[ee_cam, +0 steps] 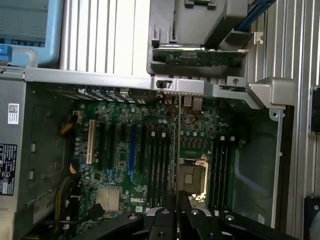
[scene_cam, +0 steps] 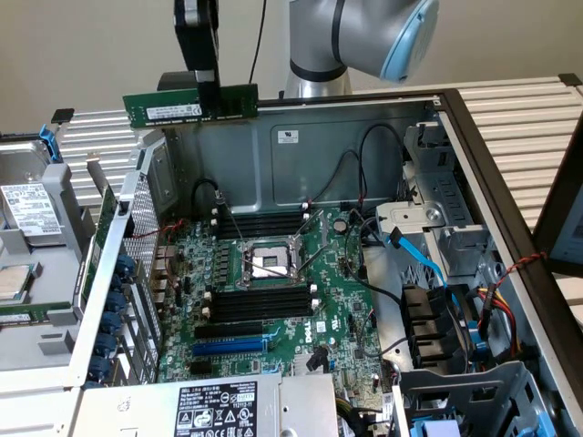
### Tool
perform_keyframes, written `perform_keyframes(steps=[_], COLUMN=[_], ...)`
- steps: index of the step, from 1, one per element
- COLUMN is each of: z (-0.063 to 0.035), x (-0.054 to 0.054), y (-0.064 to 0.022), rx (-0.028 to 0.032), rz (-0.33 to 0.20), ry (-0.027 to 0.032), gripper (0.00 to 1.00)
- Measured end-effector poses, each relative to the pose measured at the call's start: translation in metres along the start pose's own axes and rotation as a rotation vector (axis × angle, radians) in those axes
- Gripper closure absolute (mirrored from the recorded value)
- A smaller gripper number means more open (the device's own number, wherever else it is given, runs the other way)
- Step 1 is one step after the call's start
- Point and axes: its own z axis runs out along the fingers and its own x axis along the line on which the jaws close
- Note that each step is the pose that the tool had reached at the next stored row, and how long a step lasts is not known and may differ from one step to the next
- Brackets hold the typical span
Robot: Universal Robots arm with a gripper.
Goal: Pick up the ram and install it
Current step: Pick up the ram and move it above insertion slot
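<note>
green ram (scene_cam: 173, 109), a long thin circuit-board stick with a white label, hung level in the air above the back wall of an open computer case (scene_cam: 301, 155). black fingers (scene_cam: 209, 91) were closed narrowly on its upper edge, nearer the end toward the exterior view's right, and held it clear of everything below. a grey robot arm (scene_cam: 364, 36) with a blue cap rose behind the case.

inside the case lay a green motherboard (scene_cam: 319, 300). a metal cpu socket (scene_cam: 267, 264) sat near its middle, with a bank of black memory slots (scene_cam: 264, 305) on its near side and more slots beyond it. a blue expansion slot (scene_cam: 232, 346) lay closer to the camera. blue cables (scene_cam: 428, 264) ran through the drive bays on the exterior view's right. the case rested on a slatted grey tabletop (scene_cam: 528, 118).

in the wrist view, the ram (ee_cam: 178, 145) appeared edge-on as a thin line between the two fingers (ee_cam: 185, 205), high over the board, lined up between a slot bank (ee_cam: 157, 160) and the cpu socket (ee_cam: 192, 175).
</note>
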Motion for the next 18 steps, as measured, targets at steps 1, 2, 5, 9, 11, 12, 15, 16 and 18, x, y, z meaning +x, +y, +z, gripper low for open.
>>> perform_keyframes(steps=[1, 2, 5, 9, 11, 12, 15, 16, 18], z=[0.0001, 0.0001, 0.0003, 0.0004, 0.0005, 0.0007, 0.0019, 0.0021, 0.0021], x=[-0.001, -0.002, -0.006, -0.01, -0.01, -0.01, -0.009, -0.008, -0.006], y=[-0.0027, -0.0051, -0.0124, -0.0226, -0.0269, -0.0281, -0.0287, -0.0286, -0.0286], rx=[0.0003, 0.0005, 0.0009, 0.0017, 0.0023, 0.0025, 0.0029, 0.0031, 0.0033], rz=[0.0, 0.0, 0.0, 0.0, 0.001, 0.002, 0.007, 0.009, 0.009], ry=[0.0001, 0.0002, 0.0013, 0.0019, 0.002, 0.0018, -0.0098, -0.016, -0.0234], gripper=[0.86, 0.86, 0.86, 0.86, 0.86, 0.86, 0.86, 0.86, 0.86])
